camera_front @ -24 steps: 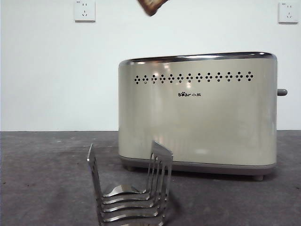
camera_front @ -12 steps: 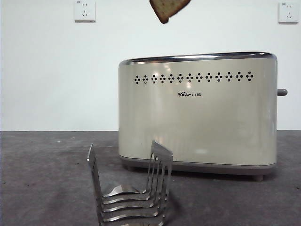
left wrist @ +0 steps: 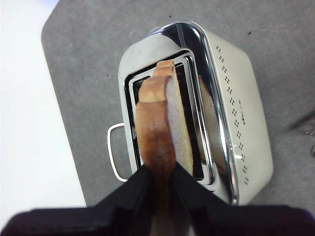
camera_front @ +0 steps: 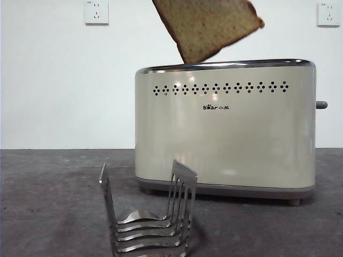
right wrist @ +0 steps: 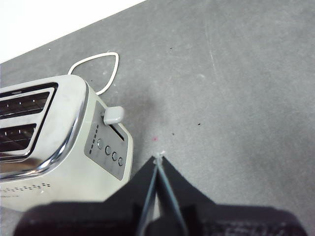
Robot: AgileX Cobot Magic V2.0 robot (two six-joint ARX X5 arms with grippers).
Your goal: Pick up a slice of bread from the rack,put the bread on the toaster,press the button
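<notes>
The left gripper (left wrist: 158, 179) has its fingers clenched on the brown-crusted slice of bread (camera_front: 206, 28), tilted above the cream boxy toaster (camera_front: 225, 128) at 12 o'clock. Level it over a slot before lowering. The right gripper (right wrist: 158, 162), fingers closed, waits near the grey lever button (right wrist: 113, 115).

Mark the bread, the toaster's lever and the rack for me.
slice of bread (camera_front: 206, 27), front view, middle of its crumb face.
lever knob (right wrist: 113, 115), right wrist view, top of the knob on the toaster's end panel.
rack (camera_front: 182, 184), front view, its right upright end.
</notes>
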